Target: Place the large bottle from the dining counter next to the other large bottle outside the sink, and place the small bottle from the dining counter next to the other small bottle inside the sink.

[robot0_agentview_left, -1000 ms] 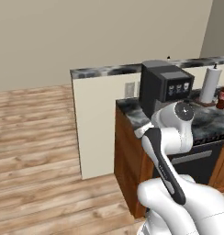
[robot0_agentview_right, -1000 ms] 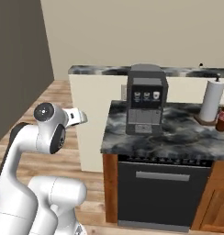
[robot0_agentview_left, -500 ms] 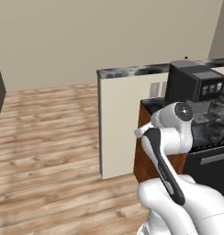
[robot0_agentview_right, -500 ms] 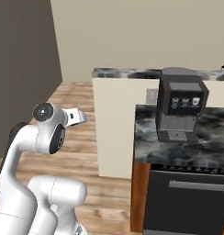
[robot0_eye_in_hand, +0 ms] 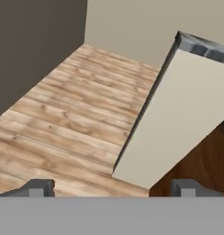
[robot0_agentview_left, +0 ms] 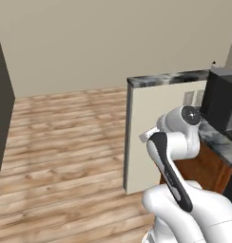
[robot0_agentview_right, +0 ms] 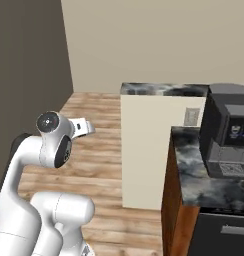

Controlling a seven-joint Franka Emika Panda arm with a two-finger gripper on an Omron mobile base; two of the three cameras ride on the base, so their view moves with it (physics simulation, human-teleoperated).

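Wooden floor [robot0_eye_in_hand: 77, 105] beneath the open, empty pincer [robot0_eye_in_hand: 109, 187]

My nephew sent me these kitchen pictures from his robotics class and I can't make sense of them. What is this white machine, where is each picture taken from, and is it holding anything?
It is a computer-rendered kitchen, not a real one. The white machine is a robot arm on a base that can drive. Two pictures come from cameras riding on that base, behind the arm to its left and to its right. The third comes from a camera on the hand, looking along its two small dark fingers, which stand wide apart with nothing between them, so it holds nothing. Ahead lie a wooden floor, a pale half-wall capped with marbled stone, and beside it a marbled counter with a black coffee machine standing on it.
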